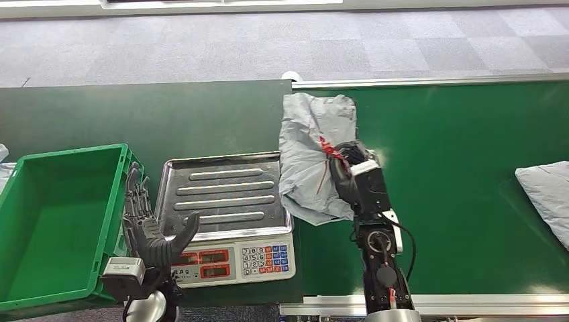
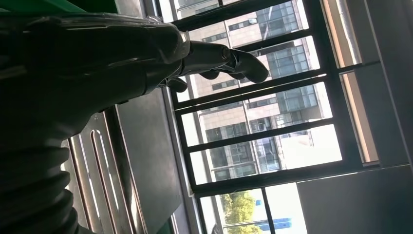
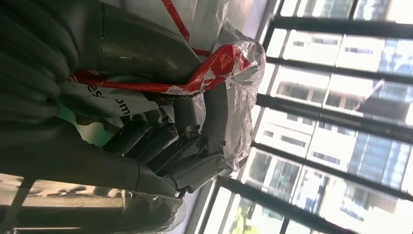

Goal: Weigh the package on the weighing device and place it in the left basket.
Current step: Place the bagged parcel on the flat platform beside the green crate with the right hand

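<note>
A crumpled grey package [image 1: 310, 157] with red tape hangs over the conveyor beside the scale, its lower edge near the tray's right rim. My right hand [image 1: 343, 166] grips it at the red tape; the right wrist view shows my fingers [image 3: 195, 146] wrapped around the plastic wrap [image 3: 229, 63]. The scale [image 1: 228, 221] has a bare steel tray [image 1: 221, 194] and a keypad. The green basket [image 1: 57, 221] stands left of it. My left hand [image 1: 156, 238] hovers between basket and scale, fingers spread, holding nothing; the left wrist view shows its fingers [image 2: 229, 58] extended.
A second grey package [image 1: 547, 194] lies at the right edge of the green conveyor belt [image 1: 456, 168]. The conveyor's metal rail [image 1: 429, 82] runs along the back. Grey carpet lies beyond the table.
</note>
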